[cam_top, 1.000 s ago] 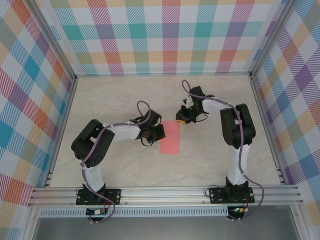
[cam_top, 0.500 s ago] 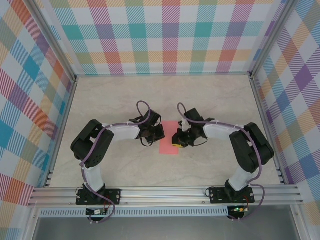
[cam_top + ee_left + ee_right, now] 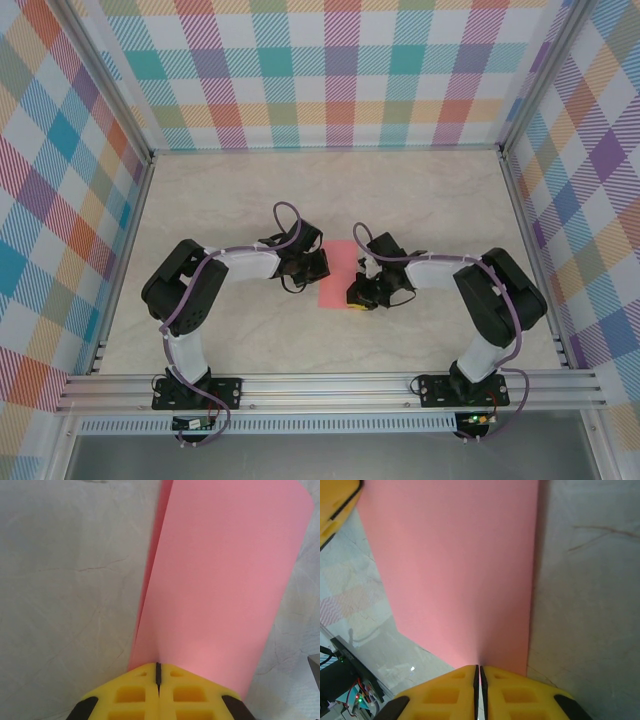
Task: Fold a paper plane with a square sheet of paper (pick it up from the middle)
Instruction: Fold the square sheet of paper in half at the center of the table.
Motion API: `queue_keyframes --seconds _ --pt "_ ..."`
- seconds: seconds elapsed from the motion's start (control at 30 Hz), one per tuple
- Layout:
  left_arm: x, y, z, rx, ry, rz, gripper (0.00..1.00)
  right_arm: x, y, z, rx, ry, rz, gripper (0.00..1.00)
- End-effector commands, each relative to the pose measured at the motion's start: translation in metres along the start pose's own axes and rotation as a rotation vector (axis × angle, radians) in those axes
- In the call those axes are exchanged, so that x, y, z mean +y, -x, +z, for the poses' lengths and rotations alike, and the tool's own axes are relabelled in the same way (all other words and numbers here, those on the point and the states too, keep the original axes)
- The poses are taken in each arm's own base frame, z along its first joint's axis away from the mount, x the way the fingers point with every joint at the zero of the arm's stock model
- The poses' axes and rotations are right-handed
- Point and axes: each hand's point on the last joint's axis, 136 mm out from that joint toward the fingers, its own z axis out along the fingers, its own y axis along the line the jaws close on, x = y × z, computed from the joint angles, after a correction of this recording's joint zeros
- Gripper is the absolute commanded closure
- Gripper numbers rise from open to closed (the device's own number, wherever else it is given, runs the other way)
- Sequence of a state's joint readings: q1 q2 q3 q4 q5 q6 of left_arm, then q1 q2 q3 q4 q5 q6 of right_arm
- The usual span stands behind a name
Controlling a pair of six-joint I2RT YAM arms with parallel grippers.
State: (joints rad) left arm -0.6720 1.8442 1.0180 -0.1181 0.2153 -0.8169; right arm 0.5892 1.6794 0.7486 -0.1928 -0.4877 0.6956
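Observation:
The square sheet of paper (image 3: 338, 276) lies mid-table as a salmon-pink rectangle, doubled over. In the left wrist view its two layers (image 3: 225, 580) part slightly along the left side. My left gripper (image 3: 322, 265) sits at the sheet's left edge, and its yellow jaws (image 3: 158, 669) are shut on the paper. My right gripper (image 3: 357, 293) is at the near right corner. Its jaws (image 3: 480, 672) are pressed together where the pink paper (image 3: 460, 570) runs into them. The left gripper's yellow finger (image 3: 335, 505) shows across the sheet. The paper plane is out of view.
Pale marbled tabletop (image 3: 250, 200) spreads behind and to both sides of the paper. Plaid walls (image 3: 330, 80) close off the back and both sides. An aluminium rail (image 3: 330, 385) carrying both arm bases runs along the near edge.
My right arm swung from behind the sheet's far right corner down toward me and closed at the near right edge. The left arm and the paper stayed put.

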Motion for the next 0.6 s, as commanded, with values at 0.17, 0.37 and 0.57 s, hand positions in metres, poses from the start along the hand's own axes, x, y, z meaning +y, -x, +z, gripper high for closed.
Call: queue_keyframes --seconds 0.17,0.37,0.57 --pt "0.022 -0.015 -0.003 0.034 0.089 0.002 1.0 -0.006 -0.009 -0.013 -0.014 -0.053 -0.01 0.84" --pt "-0.007 -0.009 -0.021 0.024 -0.008 0.023 1.0 -0.011 0.015 -0.056 -0.182 -0.243 -0.042 0.78" --pt "-0.029 0.007 -0.064 -0.07 -0.042 0.064 0.83 0.003 0.033 -0.068 -0.246 -0.249 -0.061 0.64"
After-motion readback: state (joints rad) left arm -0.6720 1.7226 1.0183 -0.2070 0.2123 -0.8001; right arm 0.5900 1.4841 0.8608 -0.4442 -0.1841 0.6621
